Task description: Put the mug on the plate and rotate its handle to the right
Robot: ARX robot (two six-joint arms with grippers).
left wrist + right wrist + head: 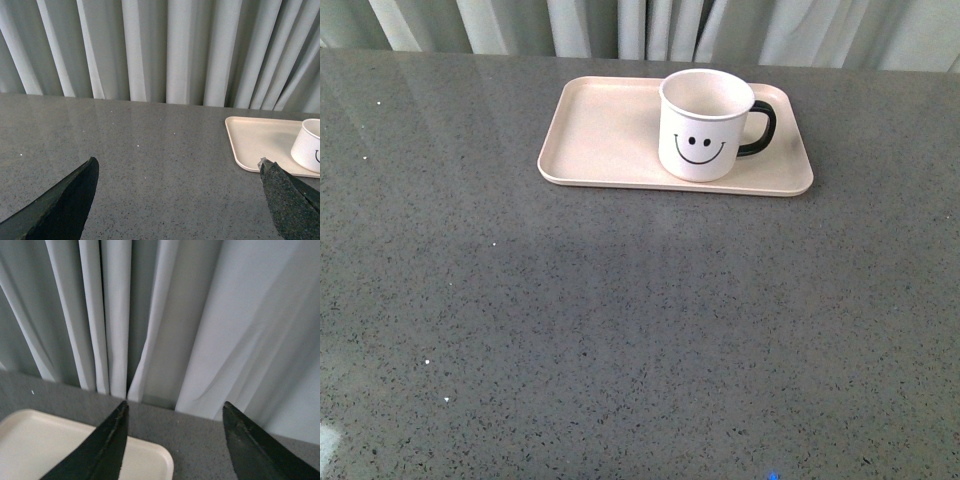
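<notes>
While both hands gape empty, mug [705, 125] upright on plate [600, 130], handle [762, 128] pointing right

The light is soft and even, like daylight through the pale curtains [650, 25] behind the counter [620, 330]. The counter shines a little near its far edge, where the curtains show as faint streaks. The mug [705, 125] throws only a faint shadow on the plate [600, 135]. The front view is sharp. In both wrist views the dark fingers [60, 205] close up look blurry.
</notes>
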